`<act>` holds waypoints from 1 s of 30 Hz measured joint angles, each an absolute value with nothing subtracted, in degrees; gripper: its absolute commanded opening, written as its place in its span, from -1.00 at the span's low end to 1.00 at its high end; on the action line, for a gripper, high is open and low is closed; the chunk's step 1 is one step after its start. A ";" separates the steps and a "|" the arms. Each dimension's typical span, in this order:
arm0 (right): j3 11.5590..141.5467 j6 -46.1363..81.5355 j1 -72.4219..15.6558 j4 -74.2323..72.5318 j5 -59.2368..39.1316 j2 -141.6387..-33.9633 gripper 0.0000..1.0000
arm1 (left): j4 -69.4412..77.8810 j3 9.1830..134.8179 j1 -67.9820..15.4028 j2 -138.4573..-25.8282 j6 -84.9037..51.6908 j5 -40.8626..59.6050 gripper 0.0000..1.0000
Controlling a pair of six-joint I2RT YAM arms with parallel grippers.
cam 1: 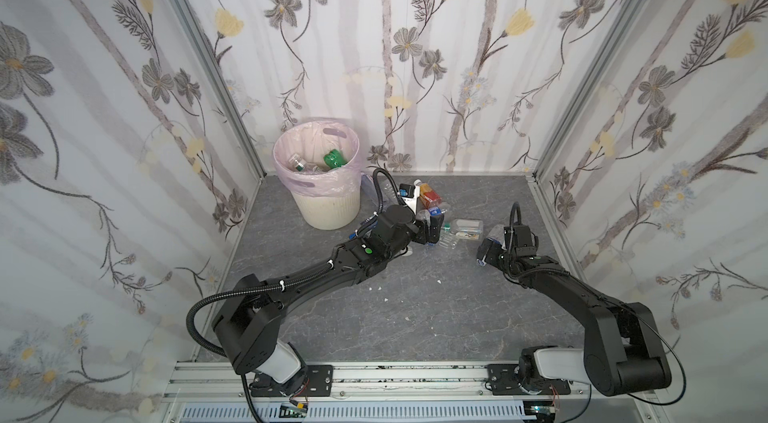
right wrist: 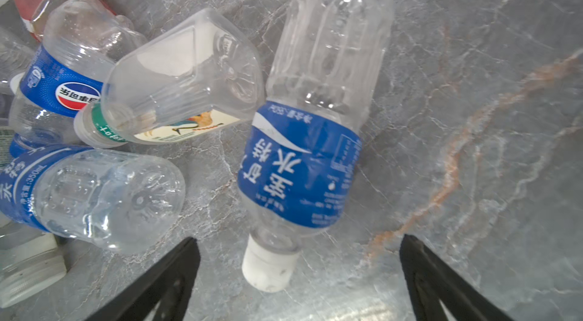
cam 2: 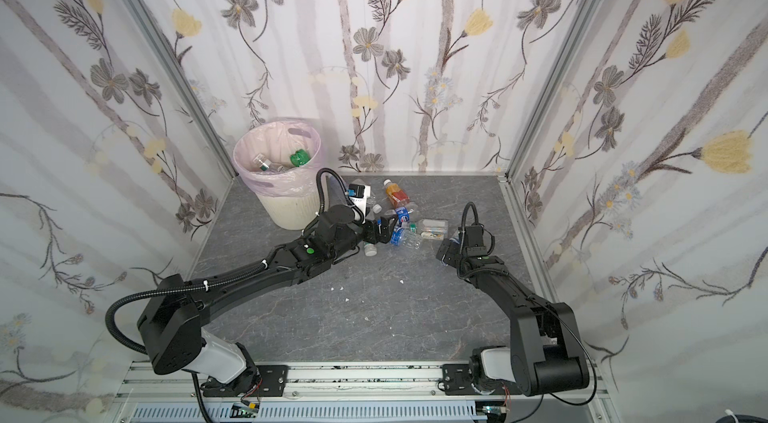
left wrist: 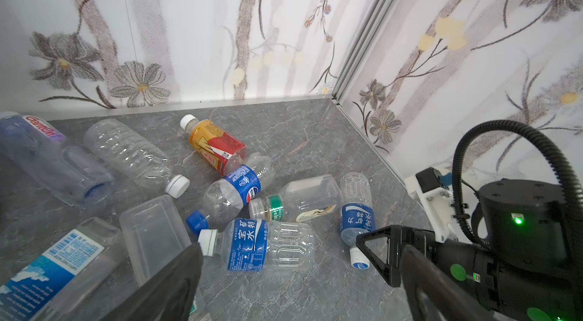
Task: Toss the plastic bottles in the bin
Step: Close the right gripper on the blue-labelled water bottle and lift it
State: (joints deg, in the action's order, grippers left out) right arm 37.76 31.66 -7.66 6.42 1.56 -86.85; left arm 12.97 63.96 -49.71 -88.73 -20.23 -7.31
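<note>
The front rail (cam 1: 415, 375) carries both arm bases. Beyond it the grey marbled tabletop (cam 1: 395, 317) lies bare in its near part but for white scraps, and reaches out to the floral walls (cam 1: 457, 67). The right gripper (right wrist: 299, 239), jaws spread wide, straddles the white-capped neck of one blue-labelled bottle (right wrist: 303, 164), fingers clear of it. The left gripper (left wrist: 301, 253), likewise spread and empty, hovers over the plastic bottles (left wrist: 230, 196). Nine can be counted in the left wrist view, two cut off by the frame, among them one orange-red bottle (left wrist: 214, 149). In the far left corner stands the bin (cam 1: 328, 209), holding one green bottle (cam 1: 333, 160) and clear ones too jumbled to count.
</note>
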 measured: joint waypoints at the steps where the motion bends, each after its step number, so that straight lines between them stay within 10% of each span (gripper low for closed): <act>1: 38.09 31.42 -7.46 6.04 1.43 -87.70 0.99 | 12.97 63.96 -49.89 -89.14 -20.49 -7.29 1.00; 30: 36.42 31.44 -5.72 1.98 -4.16 -92.20 0.04 | 11.64 64.31 -51.27 -94.94 -25.02 -4.58 1.00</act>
